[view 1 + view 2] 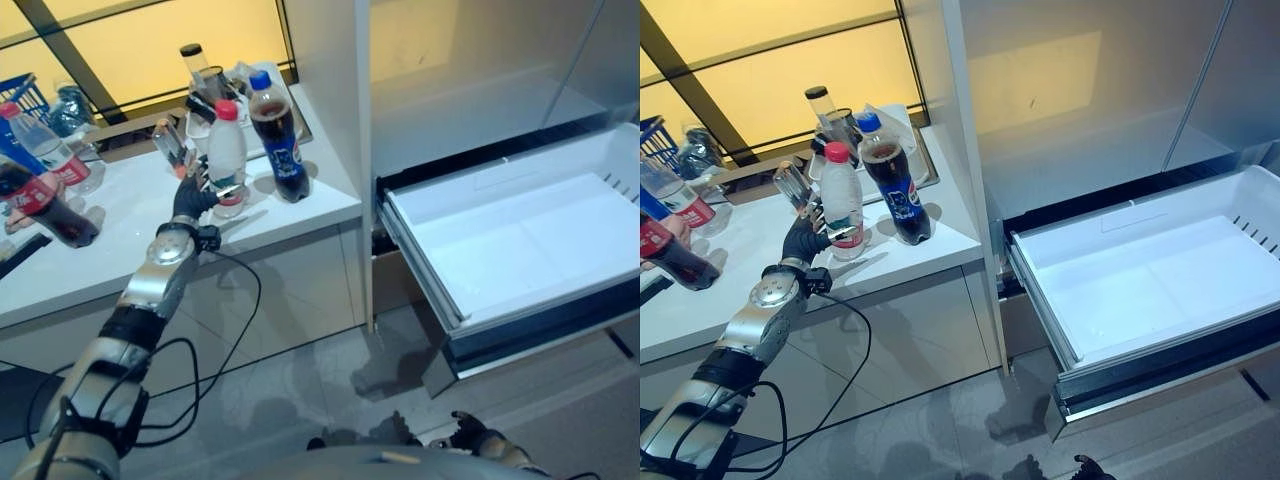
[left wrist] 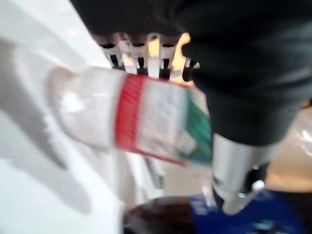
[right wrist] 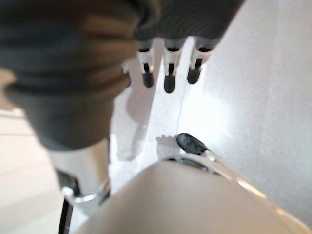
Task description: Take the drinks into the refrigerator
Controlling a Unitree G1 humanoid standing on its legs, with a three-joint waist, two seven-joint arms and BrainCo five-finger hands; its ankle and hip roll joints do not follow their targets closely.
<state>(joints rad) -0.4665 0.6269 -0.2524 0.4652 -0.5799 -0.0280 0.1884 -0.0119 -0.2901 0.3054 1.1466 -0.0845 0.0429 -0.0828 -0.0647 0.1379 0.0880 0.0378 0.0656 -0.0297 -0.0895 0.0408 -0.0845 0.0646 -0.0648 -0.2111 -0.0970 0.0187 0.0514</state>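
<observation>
Step in hand, as I judge it: get a firm hold on the clear red-cap bottle (image 1: 227,155) standing on the white counter (image 1: 120,235), then lift it straight up before swinging toward the fridge drawer (image 1: 520,245), which stands pulled out and empty at approx 3 o'clock of the counter. To do it well: wrap at the label band, mid-body, not up at the neck; keep it upright; clear the dark cola bottle w/ blue cap (image 1: 279,140) just beside it at 3 o'clock, since a sideways pull could knock that over. Other drinks are near too: a red-label cola bottle (image 1: 35,195) standing at 9 o'clock on the counter, and a cluster of bottles and glassware (image 1: 200,85) behind at 12 o'clock, so there's little room for a wide swing. Left hand (image 1: 192,197) is against the clear bottle's lower half; in the left wrist view the fingers (image 2: 153,53) are spread open beside the bottle, so it reads as not yet gripping the bottle, base on or close to the counter. Right hand (image 3: 168,73) hangs low over the floor, fingers straight and relaxed, holding nothing.
</observation>
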